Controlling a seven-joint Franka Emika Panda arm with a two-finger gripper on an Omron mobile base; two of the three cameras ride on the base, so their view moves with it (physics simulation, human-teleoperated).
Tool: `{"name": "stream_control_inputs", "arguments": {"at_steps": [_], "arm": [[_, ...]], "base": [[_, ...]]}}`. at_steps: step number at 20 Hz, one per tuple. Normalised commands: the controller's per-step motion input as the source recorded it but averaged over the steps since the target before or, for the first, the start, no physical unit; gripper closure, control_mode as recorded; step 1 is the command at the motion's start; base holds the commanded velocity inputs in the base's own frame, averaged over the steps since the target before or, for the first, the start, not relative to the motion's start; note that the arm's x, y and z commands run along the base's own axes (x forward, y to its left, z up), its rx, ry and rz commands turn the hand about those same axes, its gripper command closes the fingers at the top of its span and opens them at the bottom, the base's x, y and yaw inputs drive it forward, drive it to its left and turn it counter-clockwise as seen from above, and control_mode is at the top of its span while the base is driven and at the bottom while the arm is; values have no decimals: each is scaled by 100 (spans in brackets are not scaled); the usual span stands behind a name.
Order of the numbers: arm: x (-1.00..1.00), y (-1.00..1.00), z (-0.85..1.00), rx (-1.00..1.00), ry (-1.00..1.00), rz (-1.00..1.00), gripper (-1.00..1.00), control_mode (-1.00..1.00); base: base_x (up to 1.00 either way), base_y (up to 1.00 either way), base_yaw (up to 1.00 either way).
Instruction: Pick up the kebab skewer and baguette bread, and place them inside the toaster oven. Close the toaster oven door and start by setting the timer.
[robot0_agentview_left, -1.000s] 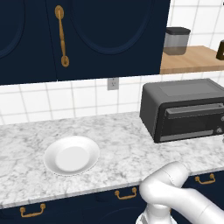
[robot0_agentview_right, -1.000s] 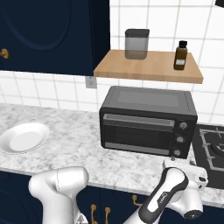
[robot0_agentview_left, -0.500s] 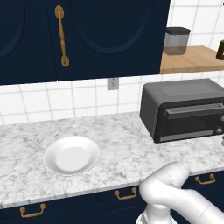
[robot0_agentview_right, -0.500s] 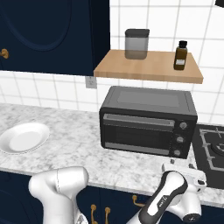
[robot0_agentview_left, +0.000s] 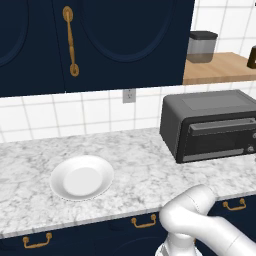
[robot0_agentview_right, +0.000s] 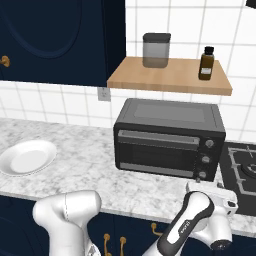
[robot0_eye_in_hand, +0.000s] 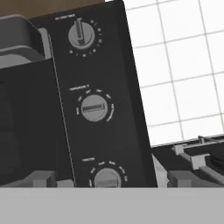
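Note:
The toaster oven (robot0_agentview_right: 167, 137) stands on the counter, a dark grey box that also shows in the left base view (robot0_agentview_left: 210, 122). The toaster oven door (robot0_agentview_right: 155, 152) is closed, its bar handle (robot0_agentview_right: 157, 136) along the top. My gripper (robot0_agentview_right: 204, 185) hovers just in front of the oven's lower right corner. In the hand view three knobs line the panel: top (robot0_eye_in_hand: 81, 34), middle (robot0_eye_in_hand: 94, 108), bottom (robot0_eye_in_hand: 107, 177). The gripper (robot0_eye_in_hand: 113, 178) is open, its fingertips (robot0_eye_in_hand: 43, 177) flanking the bottom knob without touching it. The kebab skewer and baguette bread are out of view.
A bare white plate (robot0_agentview_left: 82, 177) lies on the marble counter, left of the oven (robot0_agentview_right: 27, 157). A wooden shelf (robot0_agentview_right: 170, 75) above the oven holds a jar (robot0_agentview_right: 156, 50) and a bottle (robot0_agentview_right: 206, 63). A stove burner (robot0_agentview_right: 245, 167) sits right of the oven.
My hand has shifted only slightly in front of the knob panel, and the jaws stay open. Nothing else has moved.

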Motion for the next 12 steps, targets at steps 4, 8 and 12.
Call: {"name": "stream_control_inputs", "arguments": {"at_steps": [4,8,12], "arm": [[0,0,33,9,0,0,-100,-100],[0,0,5,16,0,-2,-100,-100],[0,0,9,8,0,-3,-100,-100]], "base": [[0,0,0],[0,0,0],[0,0,0]]}}
